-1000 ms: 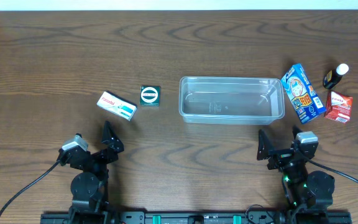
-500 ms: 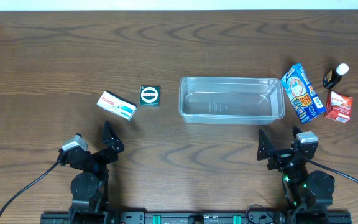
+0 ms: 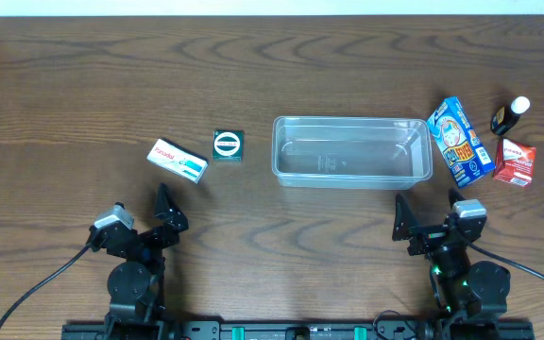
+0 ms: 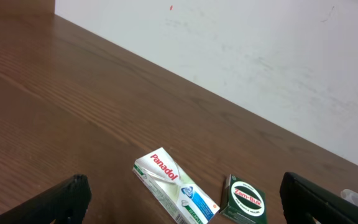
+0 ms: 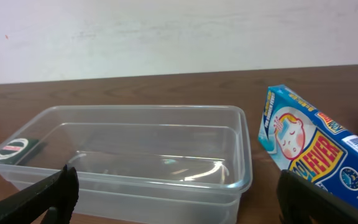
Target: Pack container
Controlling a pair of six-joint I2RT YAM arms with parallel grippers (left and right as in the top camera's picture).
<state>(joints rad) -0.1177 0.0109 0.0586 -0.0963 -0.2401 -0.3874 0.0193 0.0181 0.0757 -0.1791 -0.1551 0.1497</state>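
The container (image 3: pixel 351 120), a clear plastic bin, stands empty mid-table; it fills the right wrist view (image 5: pixel 244 168). Left of it lie a white Panadol box (image 3: pixel 178 161) (image 4: pixel 174 186) and a green Zam-Buk box (image 3: pixel 228 144) (image 4: pixel 245 200). Right of it are a blue fever-patch box (image 3: pixel 460 142) (image 5: pixel 319 146), a red box (image 3: pixel 515 161) and a dark bottle with a white cap (image 3: pixel 509 115). My left gripper (image 3: pixel 168 215) (image 4: pixel 182 205) is open and empty, nearer me than the white box. My right gripper (image 3: pixel 421 222) (image 5: pixel 176 186) is open and empty, in front of the container's right end.
The brown wooden table (image 3: pixel 83 76) runs back to a white wall (image 4: pixel 260 50). Both arm bases sit at the near edge.
The right gripper has shifted very slightly upward. Nothing else has moved.
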